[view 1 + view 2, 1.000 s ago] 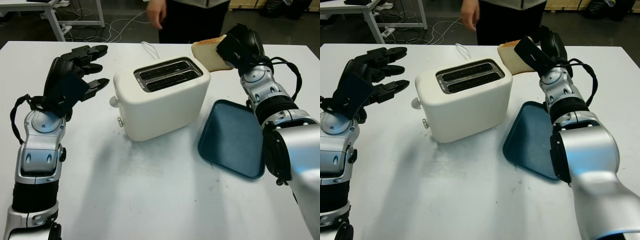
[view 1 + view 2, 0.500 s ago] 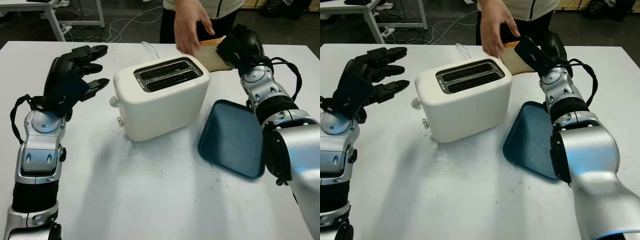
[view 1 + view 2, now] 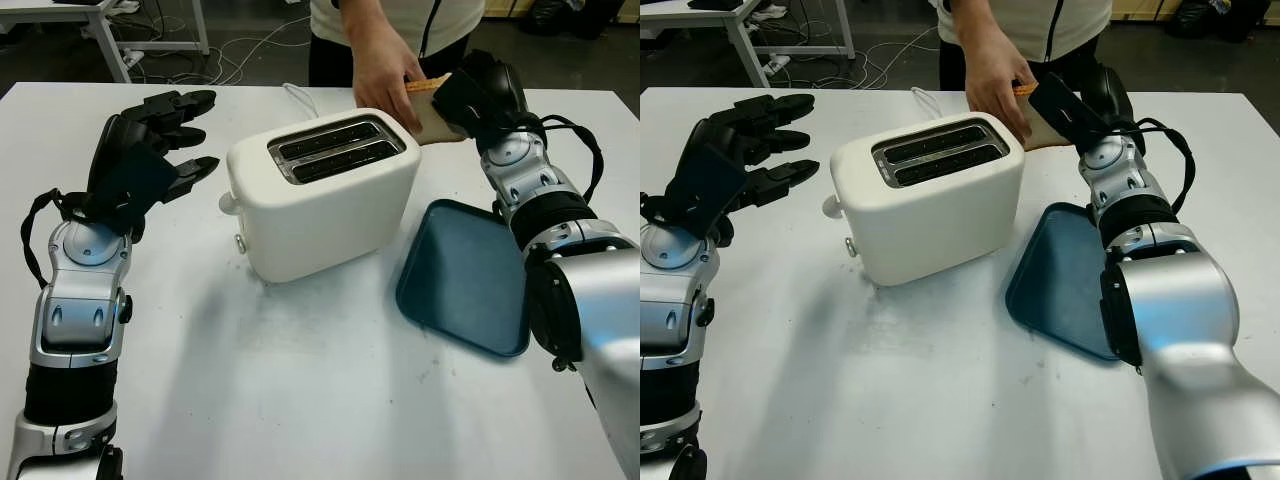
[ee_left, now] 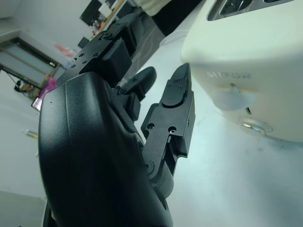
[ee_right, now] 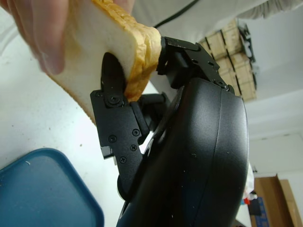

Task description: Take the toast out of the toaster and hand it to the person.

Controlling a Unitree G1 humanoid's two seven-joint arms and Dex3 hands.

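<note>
1. Right robot hand (image 3: pixel 462 92) is up at the far side of the bench (image 3: pixel 300 380), behind and to the right of the toaster (image 3: pixel 322 192), fingers clamped on a slice of toast (image 5: pixel 90 61).
2. Toast is out of the toaster, held in the air above the far part of the bench. In the right wrist view one black finger (image 5: pixel 115 118) presses on the white face of the slice, and the crust edge sits against the hand's other fingers.
3. A person's hand (image 3: pixel 382 68) reaches in from the far edge of the bench and has its fingers on the opposite end of the same slice. So the toast is gripped from both ends: robot on one, person on the other.
4. Toaster is cream-white, standing upright mid-bench, both slots facing up; can't see anything sticking out of them.
5. Dark blue tray (image 3: pixel 468 275) lies flat on the bench just right of the toaster, under the right forearm, nothing on it.
6. Left robot hand (image 3: pixel 160 130) is open, holding nothing, raised above the bench to the left of the toaster and apart from it.
7. White cable (image 3: pixel 298 97) runs off the far edge of the bench behind the toaster.
</note>
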